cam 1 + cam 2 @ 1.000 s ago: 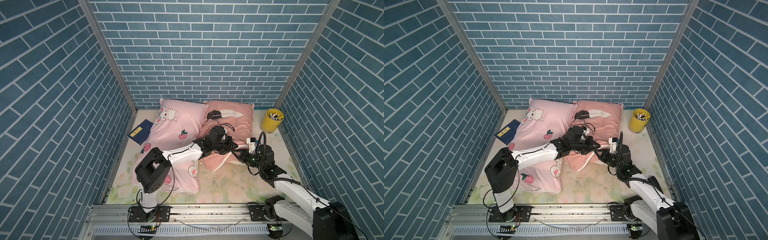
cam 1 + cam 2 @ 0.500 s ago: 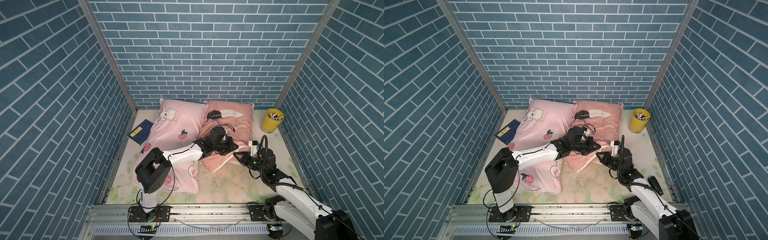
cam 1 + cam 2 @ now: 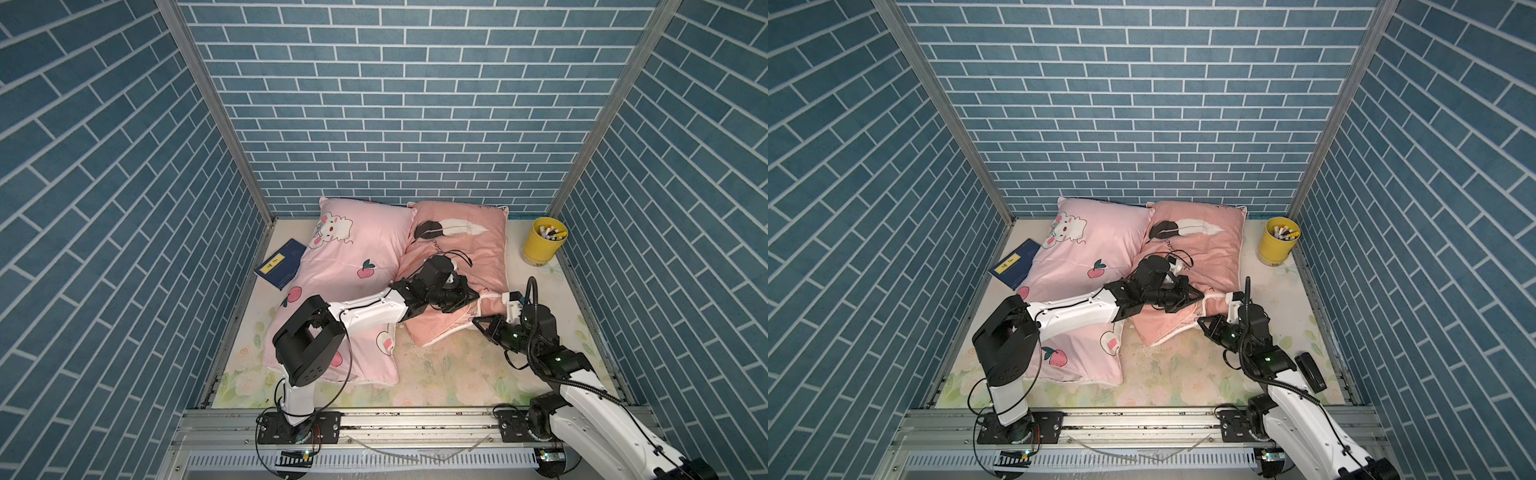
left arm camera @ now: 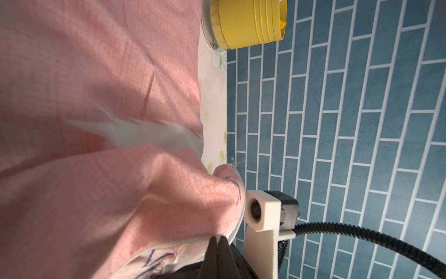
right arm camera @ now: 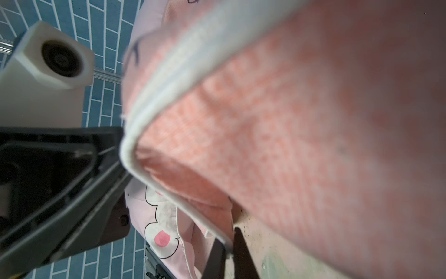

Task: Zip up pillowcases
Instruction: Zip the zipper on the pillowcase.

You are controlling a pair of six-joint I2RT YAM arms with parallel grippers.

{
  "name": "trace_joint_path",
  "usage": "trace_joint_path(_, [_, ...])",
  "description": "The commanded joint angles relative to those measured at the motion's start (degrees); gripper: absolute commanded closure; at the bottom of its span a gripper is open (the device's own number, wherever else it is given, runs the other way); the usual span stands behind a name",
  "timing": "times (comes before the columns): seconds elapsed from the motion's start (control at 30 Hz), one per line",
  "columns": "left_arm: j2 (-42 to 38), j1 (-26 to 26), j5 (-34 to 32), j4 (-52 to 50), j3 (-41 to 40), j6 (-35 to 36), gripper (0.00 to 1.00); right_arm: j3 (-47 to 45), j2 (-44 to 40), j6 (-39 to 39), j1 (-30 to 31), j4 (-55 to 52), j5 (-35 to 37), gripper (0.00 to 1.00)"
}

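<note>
Counted on the worktop (image 3: 449, 374): two pillowcases, namely one pale pink pillowcase (image 3: 353, 253) with bunny and peach prints, and one salmon pillowcase (image 3: 482, 249) with one black and one white feather showing in both top views. Also one blue booklet (image 3: 282, 264) and one yellow cup (image 3: 542, 243) holding several markers, too small to number. Two robot arms, each with one gripper: left gripper (image 3: 476, 296), right gripper (image 3: 482, 323). Three brick walls (image 3: 395, 104) around.

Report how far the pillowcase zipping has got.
Done: nothing confirmed; no zipper's state shows clearly. In hand: left gripper pinches the salmon pillow's white-piped edge; right gripper straddles that same edge, grip unclear. Left: the bunny pillow, held by neither gripper.
</note>
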Motion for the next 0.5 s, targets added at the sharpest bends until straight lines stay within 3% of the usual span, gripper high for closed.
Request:
trace_joint_path(0.0, [-0.8,-0.7,-0.4,2.4,-3.4,-0.6,1.0,5.0,-3.1,-4.9,-3.7,-16.5,-0.2,0.83])
trace_joint_path(0.13, [-1.6,-2.2,-0.9,2.3,-5.6,-0.6,1.0,5.7,-6.2,-3.2,-8.5,-17.2,-4.8,0.76])
trace_joint_path(0.3, [-1.7,-3.1,-1.0,2.9,-6.5,-1.0,1.0,5.9,-5.2,-0.4,-8.8,-13.2,-7.2,0.67])
trace_joint_path(0.47, [-2.1,-3.5,-1.1,2.2,-6.2,-0.7,1.0,5.5,-2.9,0.7,-8.8,-9.4,-7.4,0.67])
